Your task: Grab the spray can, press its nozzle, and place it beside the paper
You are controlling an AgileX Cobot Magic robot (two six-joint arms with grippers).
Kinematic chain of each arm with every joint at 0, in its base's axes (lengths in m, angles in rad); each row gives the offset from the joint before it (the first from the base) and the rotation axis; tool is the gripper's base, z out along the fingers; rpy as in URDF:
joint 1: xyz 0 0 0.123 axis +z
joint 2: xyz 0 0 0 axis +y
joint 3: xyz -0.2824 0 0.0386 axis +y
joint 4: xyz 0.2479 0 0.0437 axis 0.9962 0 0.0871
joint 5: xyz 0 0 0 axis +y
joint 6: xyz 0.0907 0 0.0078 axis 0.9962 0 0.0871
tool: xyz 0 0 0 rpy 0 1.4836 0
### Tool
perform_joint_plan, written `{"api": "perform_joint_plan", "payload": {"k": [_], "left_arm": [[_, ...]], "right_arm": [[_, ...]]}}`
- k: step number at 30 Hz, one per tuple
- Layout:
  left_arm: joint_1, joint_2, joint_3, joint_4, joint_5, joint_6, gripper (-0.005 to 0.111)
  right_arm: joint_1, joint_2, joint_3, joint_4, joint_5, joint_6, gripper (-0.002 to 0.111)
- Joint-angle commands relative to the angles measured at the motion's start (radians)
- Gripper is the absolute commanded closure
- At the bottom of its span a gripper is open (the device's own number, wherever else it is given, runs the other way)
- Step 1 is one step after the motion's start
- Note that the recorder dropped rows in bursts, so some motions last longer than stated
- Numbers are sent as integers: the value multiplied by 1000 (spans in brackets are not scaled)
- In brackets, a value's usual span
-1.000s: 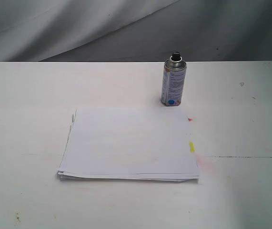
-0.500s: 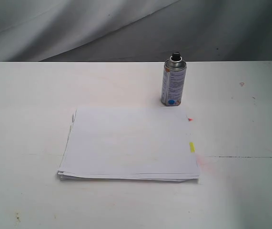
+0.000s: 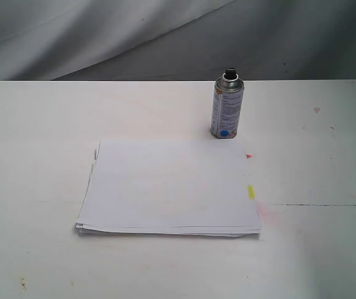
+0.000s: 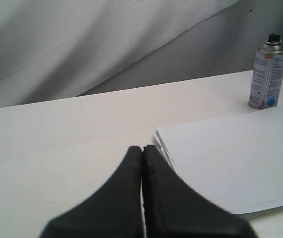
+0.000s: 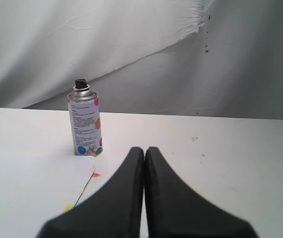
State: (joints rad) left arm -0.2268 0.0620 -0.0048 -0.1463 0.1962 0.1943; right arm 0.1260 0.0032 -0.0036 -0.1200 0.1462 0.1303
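Right fingers (image 5: 129,193) and left fingers (image 4: 129,198) both closed, empty. Spray can (image 5: 85,120) stood upright on surface (image 3: 315,162), ahead of right fingers toward paper (image 3: 171,187); right arm looked nearer

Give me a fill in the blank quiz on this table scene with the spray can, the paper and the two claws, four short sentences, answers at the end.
1. The spray can stands ____ on the table.
2. Its nozzle is ____ in colour.
3. The left claw and the right claw are both ____.
4. The paper lies ____ on the table, touched by neither claw.
Missing words: upright; black; shut; flat.
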Motion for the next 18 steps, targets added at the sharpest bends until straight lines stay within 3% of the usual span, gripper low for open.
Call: {"api": "perform_joint_plan", "payload": {"k": [1,8,18], "left_arm": [[-5,-3,5,0,-12,-2,107],[-5,-3,5,0,-12,-2,107],[-5,-3,5,0,-12,-4,107]], "right_arm": [[-8,-3,-41,18,43,0,108],[-8,11,-247,18,131,0,108],[-8,301,-348,31,115,0,108]]}}
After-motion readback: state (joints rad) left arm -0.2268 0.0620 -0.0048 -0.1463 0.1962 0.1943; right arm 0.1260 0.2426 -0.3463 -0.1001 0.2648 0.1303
